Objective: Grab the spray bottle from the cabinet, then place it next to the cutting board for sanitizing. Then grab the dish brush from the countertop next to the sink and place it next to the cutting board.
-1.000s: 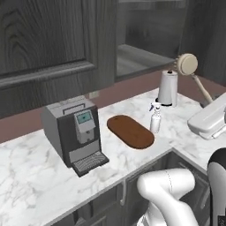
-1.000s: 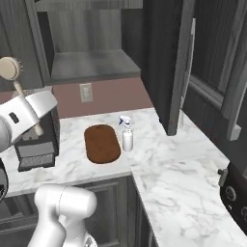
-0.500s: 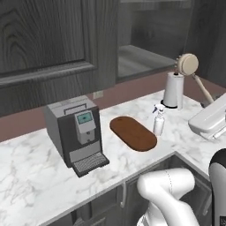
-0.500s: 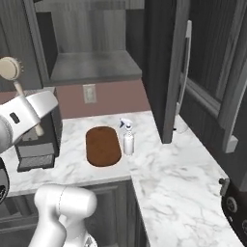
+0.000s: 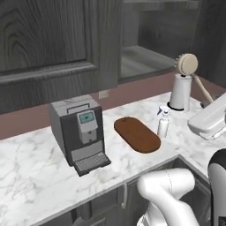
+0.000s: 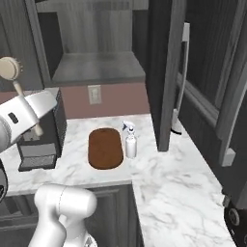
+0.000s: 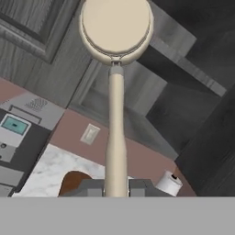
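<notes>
The spray bottle [image 6: 130, 143] already stands on the counter [image 6: 169, 183] just beside the cutting board [image 6: 103, 147], so the first half looks done. The pincer [image 7: 115, 187] is clamped on the dish brush [image 7: 115, 69] handle, head upward, held high above the counter. Board and bottle lie below it; setting the brush down beside the board remains.

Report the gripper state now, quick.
Gripper: shut on the dish brush, gripping the low end of its handle, round head up.
</notes>
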{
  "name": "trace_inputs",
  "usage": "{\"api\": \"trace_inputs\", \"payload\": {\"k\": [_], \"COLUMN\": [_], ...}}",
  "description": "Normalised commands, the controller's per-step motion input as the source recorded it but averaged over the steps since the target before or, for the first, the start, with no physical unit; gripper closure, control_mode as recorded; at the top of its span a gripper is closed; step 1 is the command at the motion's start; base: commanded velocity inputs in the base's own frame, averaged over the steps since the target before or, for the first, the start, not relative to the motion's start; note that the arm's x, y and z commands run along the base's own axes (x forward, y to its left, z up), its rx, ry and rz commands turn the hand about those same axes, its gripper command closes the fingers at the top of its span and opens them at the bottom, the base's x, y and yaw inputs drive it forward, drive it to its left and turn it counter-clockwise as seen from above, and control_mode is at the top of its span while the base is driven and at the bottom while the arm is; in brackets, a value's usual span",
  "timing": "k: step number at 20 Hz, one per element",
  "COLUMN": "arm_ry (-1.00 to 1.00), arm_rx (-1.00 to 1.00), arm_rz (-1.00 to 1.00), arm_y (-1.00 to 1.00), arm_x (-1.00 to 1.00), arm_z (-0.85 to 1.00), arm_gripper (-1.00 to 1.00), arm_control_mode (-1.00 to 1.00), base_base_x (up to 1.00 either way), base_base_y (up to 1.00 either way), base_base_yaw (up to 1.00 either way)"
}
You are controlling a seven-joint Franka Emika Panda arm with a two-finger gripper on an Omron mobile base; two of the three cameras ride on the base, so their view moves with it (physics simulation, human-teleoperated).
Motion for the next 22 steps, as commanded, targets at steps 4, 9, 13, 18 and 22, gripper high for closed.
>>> {"api": "trace_inputs", "payload": {"k": [4,9,13,18,22], "arm_ry": [0.00,0.00,0.00,0.00,0.00], "arm_rx": [0.00,0.00,0.00,0.00,0.00], "arm_rz": [0.00,0.00,0.00,0.00,0.00], "arm_y": [0.00,0.00,0.00,0.00,0.00], "arm_x": [0.00,0.00,0.00,0.00,0.00], "arm_z": [0.00,0.00,0.00,0.00,0.00], "arm_gripper": [1.00,1.00,1.00,1.00,1.00], "arm_control_mode": [1.00,1.00,1.00,1.00,1.00], "base_base_x": [1.00,0.77,0.17,-0.01,0.00], "base_base_y": [-0.09,-0.15,-0.23,-0.42,-0.44], "base_base_yaw": [0.51,0.46,0.14,0.00,-0.01]}}
